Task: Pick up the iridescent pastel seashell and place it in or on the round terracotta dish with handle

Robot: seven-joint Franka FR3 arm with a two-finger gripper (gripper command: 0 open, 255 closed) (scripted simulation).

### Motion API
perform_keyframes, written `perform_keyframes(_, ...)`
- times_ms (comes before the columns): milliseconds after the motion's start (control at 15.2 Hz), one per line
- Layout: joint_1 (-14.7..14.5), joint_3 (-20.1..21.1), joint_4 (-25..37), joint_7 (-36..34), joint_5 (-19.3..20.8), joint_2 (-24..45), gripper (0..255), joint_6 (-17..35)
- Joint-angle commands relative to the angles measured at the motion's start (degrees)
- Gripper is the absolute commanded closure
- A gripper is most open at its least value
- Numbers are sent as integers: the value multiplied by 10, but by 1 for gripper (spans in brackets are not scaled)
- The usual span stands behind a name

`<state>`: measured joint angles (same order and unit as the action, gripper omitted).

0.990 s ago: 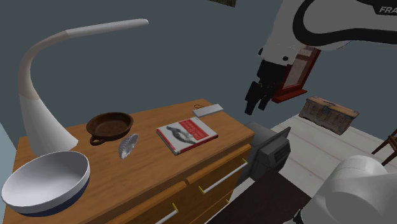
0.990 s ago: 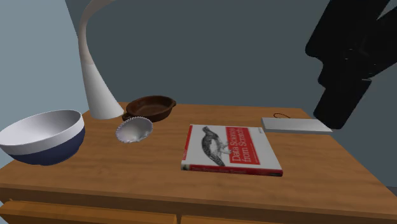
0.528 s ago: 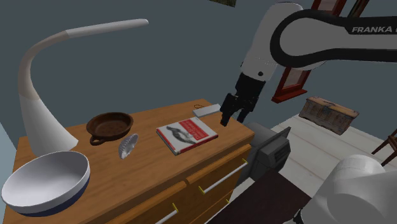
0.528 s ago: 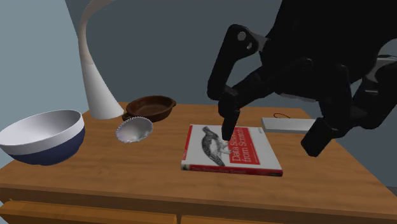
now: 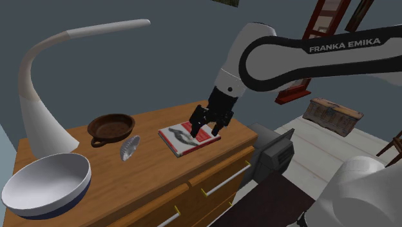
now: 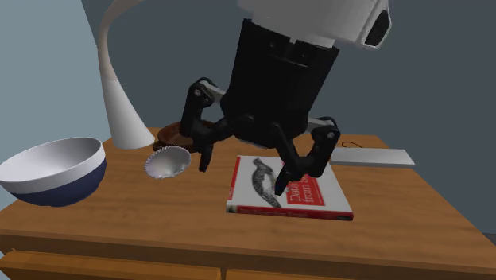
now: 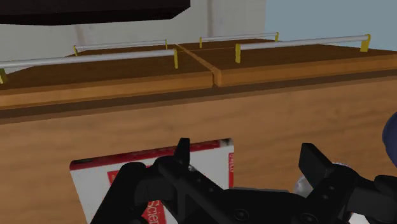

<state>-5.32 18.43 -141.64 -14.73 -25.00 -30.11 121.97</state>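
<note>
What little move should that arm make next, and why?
Probably slide the open black pincer sideways toward the shoulder view's left, until it hangs over the pale ribbed seashell. Right now it hovers empty above the red-and-white book, while the shell lies apart on the wooden top beside the round brown dish.

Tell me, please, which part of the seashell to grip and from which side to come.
Probably the raised fluted rim of the seashell, coming from above. The shell appears to lie tilted with its hollow facing up, so that edge is thin: one finger could go into the hollow, the other behind the ribbed back. The open gripper hovers over the book.
</note>
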Motion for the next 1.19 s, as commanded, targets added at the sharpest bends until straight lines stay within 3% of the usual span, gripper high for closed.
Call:
perform_keyframes(0,-4,18,7,-17,-16,31,0,43)
perform_keyframes(330,-8,63,44,-61,-37,123,0,142)
perform_keyframes(594,-9,97,87,-105,-29,204,0,217)
perform_keyframes(1122,-24,128,194,-224,61,362,0,330)
